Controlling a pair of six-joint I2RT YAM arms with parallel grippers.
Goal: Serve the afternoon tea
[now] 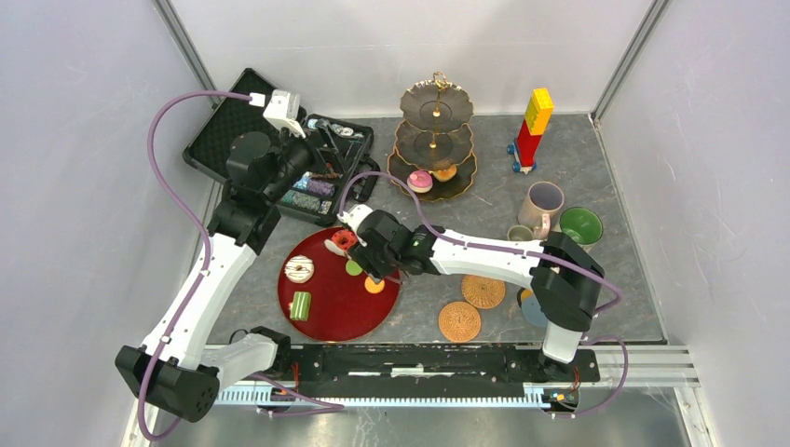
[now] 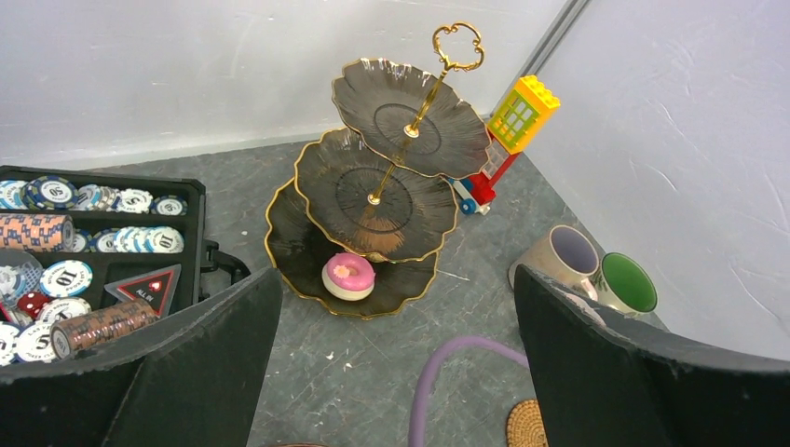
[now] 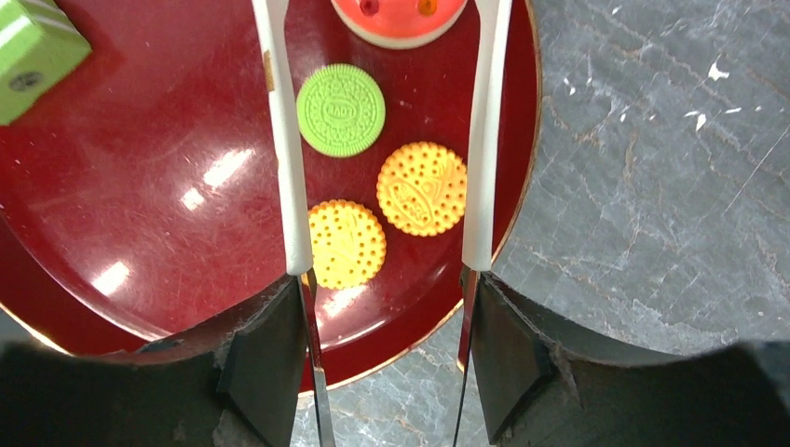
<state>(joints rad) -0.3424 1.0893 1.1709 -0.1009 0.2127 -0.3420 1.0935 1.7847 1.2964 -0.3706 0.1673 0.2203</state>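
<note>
Surface (image 1: 606,168): grey, marbled.
- Far centre: three-tier stand (image 1: 436,110), dark with gold rims. A pink donut (image 1: 420,181) and an orange piece (image 1: 445,172) sit on its lowest tier.
- Right of the stand: block tower (image 1: 533,126).
- Right side, clustered: lilac mug (image 1: 543,205), green-lined mug (image 1: 580,225), small grey mug (image 1: 520,233).
- Near front: woven coasters (image 1: 483,291).
- Red tray (image 1: 340,312): holds a white donut (image 1: 299,270), a green cake (image 1: 299,305) and a red donut (image 1: 343,240).
- Right gripper (image 1: 380,264): above the tray.
- Left gripper (image 1: 307,158): over the open black case (image 1: 219,140).

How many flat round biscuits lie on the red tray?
3, on the red tray between the tongs: green biscuit toward the middle, orange biscuit nearest the rim, yellow biscuit by a tong tip. The arm overhead may hide more.
</note>
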